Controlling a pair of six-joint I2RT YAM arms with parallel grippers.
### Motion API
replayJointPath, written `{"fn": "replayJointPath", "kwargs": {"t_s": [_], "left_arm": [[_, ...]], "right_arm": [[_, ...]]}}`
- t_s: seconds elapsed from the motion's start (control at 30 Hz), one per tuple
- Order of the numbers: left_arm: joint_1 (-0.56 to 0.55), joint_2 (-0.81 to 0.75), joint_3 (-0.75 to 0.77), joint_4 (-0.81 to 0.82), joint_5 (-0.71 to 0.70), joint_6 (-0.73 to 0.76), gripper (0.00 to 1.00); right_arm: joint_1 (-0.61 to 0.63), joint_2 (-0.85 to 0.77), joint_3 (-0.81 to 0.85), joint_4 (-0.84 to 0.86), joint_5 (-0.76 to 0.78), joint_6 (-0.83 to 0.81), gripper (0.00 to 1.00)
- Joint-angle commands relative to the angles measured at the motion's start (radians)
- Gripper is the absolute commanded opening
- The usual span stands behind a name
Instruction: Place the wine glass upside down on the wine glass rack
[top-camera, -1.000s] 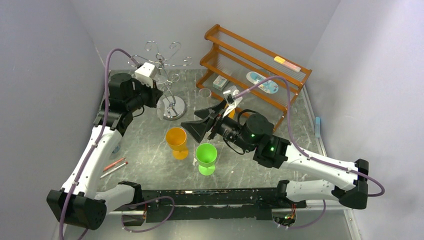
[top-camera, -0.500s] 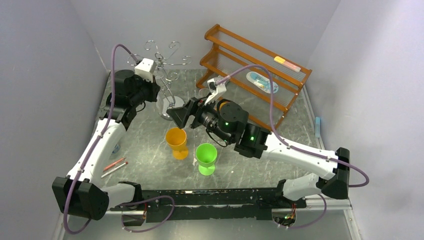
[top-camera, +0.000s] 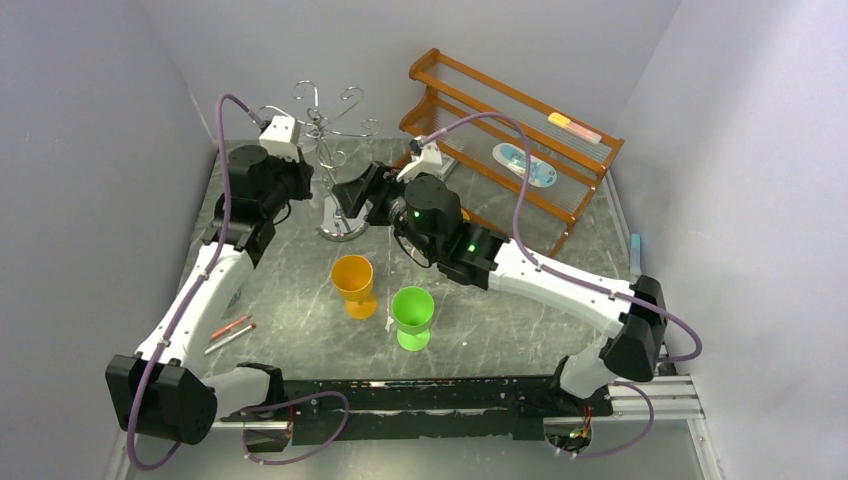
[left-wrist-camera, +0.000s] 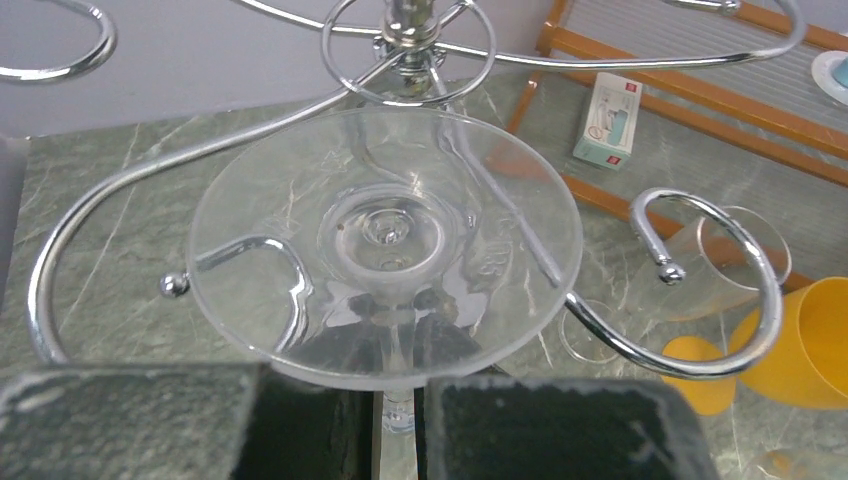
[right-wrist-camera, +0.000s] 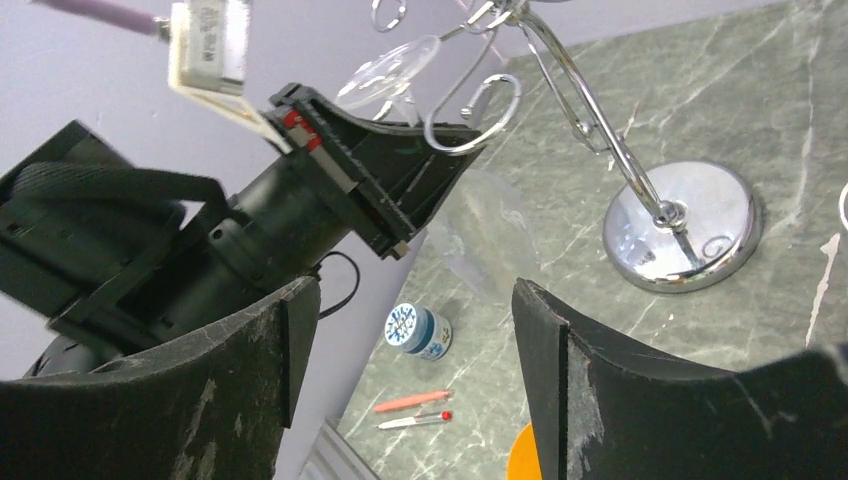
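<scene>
The silver wire wine glass rack (top-camera: 335, 125) stands at the back left on its round mirrored base (top-camera: 340, 222). My left gripper (top-camera: 308, 187) is shut on the stem of the clear wine glass (left-wrist-camera: 385, 240). It holds the glass foot-up among the curled scroll arms (left-wrist-camera: 700, 290), and a scroll arm shows through the foot. In the right wrist view the glass foot (right-wrist-camera: 390, 72) is at the scrolls and the bowl (right-wrist-camera: 490, 240) hangs below. My right gripper (top-camera: 355, 190) is open and empty, just right of the rack, facing the left gripper (right-wrist-camera: 400, 180).
An orange cup (top-camera: 353, 282) and a green cup (top-camera: 412, 315) stand mid-table. The brown wooden shelf (top-camera: 510, 130) is at the back right. A clear tumbler (left-wrist-camera: 720, 265) lies near the rack. Pens (top-camera: 230, 332) and a blue-white jar (right-wrist-camera: 418, 330) lie at the left.
My right arm swung from the table's middle back and left to the rack, still open. My left gripper moved slightly back with the glass.
</scene>
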Motion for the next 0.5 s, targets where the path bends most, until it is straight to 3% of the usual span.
{"fn": "replayJointPath", "kwargs": {"t_s": [0.0, 0.47], "left_arm": [[0.008, -0.044, -0.032, 0.100, -0.096, -0.033, 0.05], [0.032, -0.095, -0.091, 0.084, -0.068, -0.037, 0.05]], "right_arm": [[-0.032, 0.039, 0.023, 0.013, -0.017, 0.064, 0.74], [-0.089, 0.112, 0.023, 0.156, -0.096, 0.074, 0.69]]}}
